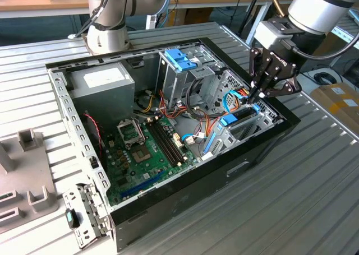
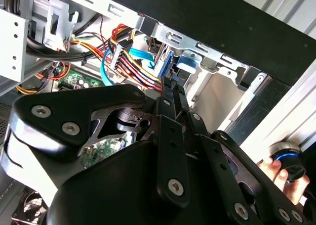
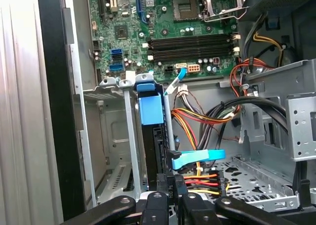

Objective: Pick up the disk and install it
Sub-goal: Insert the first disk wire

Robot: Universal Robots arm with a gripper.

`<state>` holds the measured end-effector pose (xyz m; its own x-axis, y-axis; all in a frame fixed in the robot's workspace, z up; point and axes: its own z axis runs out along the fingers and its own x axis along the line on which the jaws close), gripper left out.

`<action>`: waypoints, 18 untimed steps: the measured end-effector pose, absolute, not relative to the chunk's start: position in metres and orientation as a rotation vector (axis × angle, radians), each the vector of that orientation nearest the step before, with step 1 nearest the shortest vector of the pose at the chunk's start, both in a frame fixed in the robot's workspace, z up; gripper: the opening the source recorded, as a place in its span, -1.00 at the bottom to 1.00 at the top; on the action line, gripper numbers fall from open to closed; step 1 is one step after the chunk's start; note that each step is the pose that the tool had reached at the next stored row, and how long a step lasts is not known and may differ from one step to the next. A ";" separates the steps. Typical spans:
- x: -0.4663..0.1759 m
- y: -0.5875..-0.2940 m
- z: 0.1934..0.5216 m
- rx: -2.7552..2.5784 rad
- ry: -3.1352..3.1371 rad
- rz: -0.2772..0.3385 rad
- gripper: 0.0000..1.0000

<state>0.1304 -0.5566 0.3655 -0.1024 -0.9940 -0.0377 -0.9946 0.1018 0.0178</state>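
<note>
The disk sat edge-on in its bay — label and metal face hidden. The gripper linkage was cut off by the frame's edge in both wrist views.

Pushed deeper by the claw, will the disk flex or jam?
Likely stiff: the disk looks like a slab in a blue frame. It stands on edge inside the metal drive bay, so a skewed push may bind. Nearby cables look floppy and might snag.
</note>
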 end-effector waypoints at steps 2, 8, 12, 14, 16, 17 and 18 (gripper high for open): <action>0.130 -0.557 0.365 -2.093 2.320 0.060 -0.66; 0.128 -0.558 0.364 -2.093 2.320 0.061 -0.66; 0.127 -0.558 0.362 -2.090 2.317 0.067 -0.66; 0.127 -0.558 0.361 -2.090 2.316 0.070 -0.66; 0.127 -0.558 0.360 -2.089 2.316 0.070 -0.66; 0.126 -0.559 0.359 -2.089 2.315 0.071 -0.66; 0.126 -0.559 0.358 -2.089 2.315 0.071 -0.66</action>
<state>0.1263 -0.5592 0.3583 -0.1028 -0.9936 -0.0475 -0.9946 0.1020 0.0188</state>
